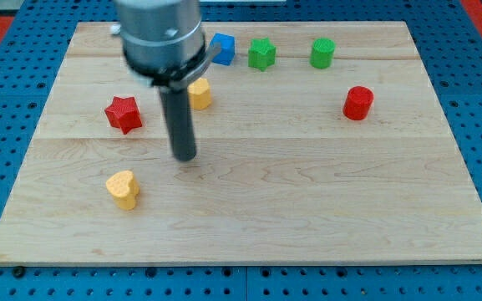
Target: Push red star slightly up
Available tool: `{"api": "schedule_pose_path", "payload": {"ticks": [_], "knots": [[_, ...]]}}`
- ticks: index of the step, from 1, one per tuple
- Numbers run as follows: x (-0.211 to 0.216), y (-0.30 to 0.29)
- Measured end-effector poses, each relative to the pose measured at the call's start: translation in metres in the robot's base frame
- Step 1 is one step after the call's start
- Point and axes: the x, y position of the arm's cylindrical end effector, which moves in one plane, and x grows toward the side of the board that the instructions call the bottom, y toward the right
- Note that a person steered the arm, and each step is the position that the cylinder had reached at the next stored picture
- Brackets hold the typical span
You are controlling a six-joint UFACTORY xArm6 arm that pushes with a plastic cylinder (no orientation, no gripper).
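The red star [124, 114] lies on the wooden board at the view's left, about mid-height. My tip [185, 155] rests on the board to the right of the star and a little lower, with a clear gap between them. It touches no block.
A yellow heart [123, 189] lies below the star. A yellow block [200, 94] sits just behind the rod, partly hidden. A blue cube [222, 48], a green star [261, 53] and a green cylinder [322, 53] line the top. A red cylinder [357, 103] is at right.
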Motion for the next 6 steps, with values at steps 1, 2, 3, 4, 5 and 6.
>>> {"api": "schedule_pose_path", "payload": {"ticks": [1, 2, 3, 4, 5, 6], "knots": [[-0.021, -0.072], [-0.042, -0.109], [-0.042, -0.088], [-0.076, -0.085], [-0.112, -0.094], [-0.109, -0.096]]}}
